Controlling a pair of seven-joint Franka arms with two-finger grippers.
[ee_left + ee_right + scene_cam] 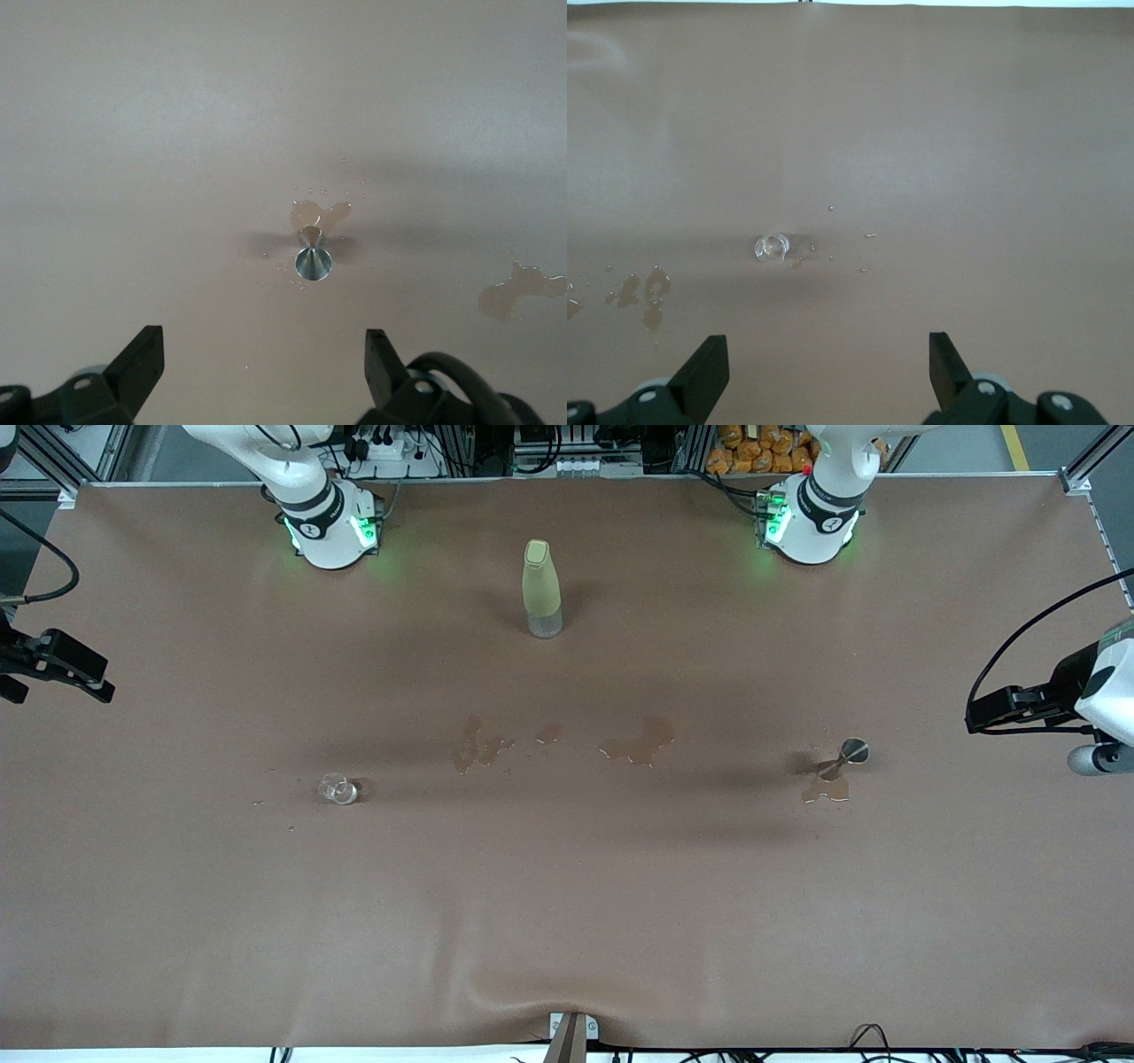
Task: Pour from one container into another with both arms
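The tiny clear glass cup [338, 788] [772, 248] stands on the brown table toward the right arm's end, with small droplets around it. The shiny metal jigger [846, 760] [313, 258] stands upright in a small puddle toward the left arm's end. My right gripper [99, 684] [828, 347] hangs over the table's edge at its own end, open and holding nothing, well apart from the cup. My left gripper [976, 717] [264, 342] hangs over the edge at its own end, open and holding nothing, well apart from the jigger.
A tall pale yellow-green bottle [541, 589] stands upright between the two arm bases. Spilled liquid lies in patches [640, 744] mid-table, between the cup and the jigger, and a smaller patch [479, 747] lies closer to the cup.
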